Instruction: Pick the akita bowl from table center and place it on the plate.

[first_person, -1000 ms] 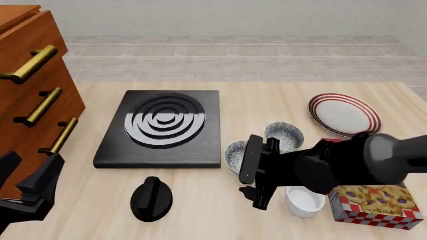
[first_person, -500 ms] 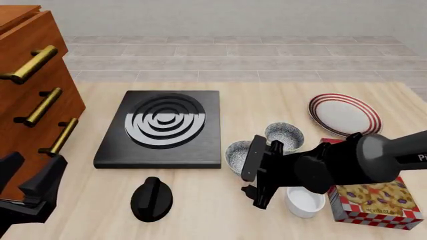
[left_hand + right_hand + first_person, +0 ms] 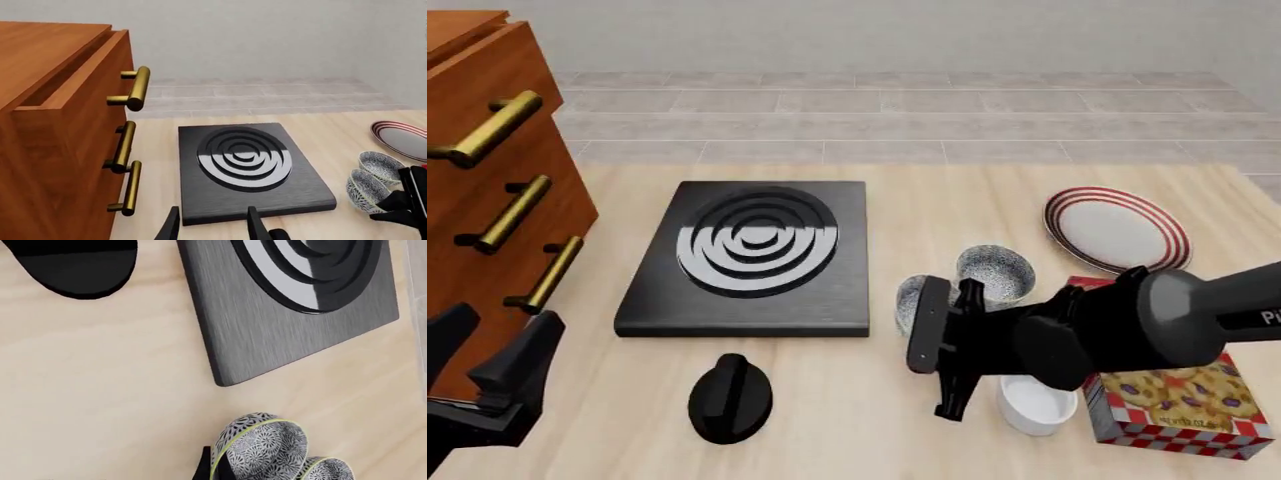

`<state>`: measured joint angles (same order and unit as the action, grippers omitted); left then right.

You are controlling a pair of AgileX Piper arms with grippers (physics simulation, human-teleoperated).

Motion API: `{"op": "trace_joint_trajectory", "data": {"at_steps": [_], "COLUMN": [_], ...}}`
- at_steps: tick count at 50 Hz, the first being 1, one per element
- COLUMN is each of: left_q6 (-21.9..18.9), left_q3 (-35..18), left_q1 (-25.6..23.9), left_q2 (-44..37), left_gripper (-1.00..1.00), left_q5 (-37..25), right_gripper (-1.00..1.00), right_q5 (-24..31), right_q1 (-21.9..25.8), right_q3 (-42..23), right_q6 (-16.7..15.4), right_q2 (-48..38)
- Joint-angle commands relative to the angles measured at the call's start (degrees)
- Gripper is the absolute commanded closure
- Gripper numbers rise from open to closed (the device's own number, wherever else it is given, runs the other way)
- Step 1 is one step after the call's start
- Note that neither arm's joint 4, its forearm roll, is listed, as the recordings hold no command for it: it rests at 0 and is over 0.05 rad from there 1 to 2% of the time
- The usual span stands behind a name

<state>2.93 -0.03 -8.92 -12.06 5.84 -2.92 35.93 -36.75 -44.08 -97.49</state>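
Note:
The akita bowl (image 3: 908, 297) is at table center, tipped up on its edge, its speckled inside facing the second bowl; it also shows in the wrist views (image 3: 261, 446) (image 3: 365, 189). My right gripper (image 3: 933, 354) is closed on its rim. One dark finger (image 3: 205, 467) rests against the bowl's outer wall; the other finger is inside the bowl. The red-ringed plate (image 3: 1117, 228) (image 3: 400, 137) lies at the back right, apart from both. My left gripper (image 3: 491, 372) (image 3: 212, 231) hovers open and holds nothing at the front left.
A near-identical speckled bowl (image 3: 997, 271) sits just behind the akita bowl. A white ramekin (image 3: 1037, 404) and a red-checked cookie box (image 3: 1177, 402) lie under the right arm. Further left are a black burner plate (image 3: 747, 256), a black knob (image 3: 730, 398) and a wooden drawer cabinet (image 3: 487, 170).
My right gripper has edged toward the akita bowl, and the bowl has gone from lying flat to tipped on its edge. The left gripper has barely moved.

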Motion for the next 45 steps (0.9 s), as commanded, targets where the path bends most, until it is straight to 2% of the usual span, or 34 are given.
{"op": "trace_joint_trajectory", "data": {"at_steps": [1,13,27,31,33,38,45], "left_q6": [-0.24,-0.41,-0.50,-0.48,-0.41,-0.31,-0.49], "left_q3": [0.01,0.00,-0.01,-0.01,-0.01,-0.02,0.03], "left_q1": [-0.29,-0.34,-0.59,-0.68,-0.73,-0.67,-0.48], "left_q2": [-0.47,-0.49,0.27,0.54,0.67,0.84,1.15], "left_gripper": [-1.00,-1.00,-1.00,-1.00,-1.00,-1.00,-1.00], "left_q5": [0.36,0.43,-0.26,-0.45,-0.57,-0.68,-0.75], "right_gripper": [1.00,1.00,1.00,1.00,1.00,1.00,1.00], "right_q5": [0.35,2.74,8.71,10.60,12.08,12.77,15.90], "right_q1": [1.18,2.46,1.94,1.39,0.98,0.69,-0.49], "right_q3": [-0.16,-0.70,-1.55,-3.08,-5.20,-5.87,-9.23], "right_q6": [-0.98,-1.07,-1.90,-0.61,2.28,2.11,4.13], "right_q2": [0.41,4.58,11.50,13.28,14.15,14.85,17.32]}}
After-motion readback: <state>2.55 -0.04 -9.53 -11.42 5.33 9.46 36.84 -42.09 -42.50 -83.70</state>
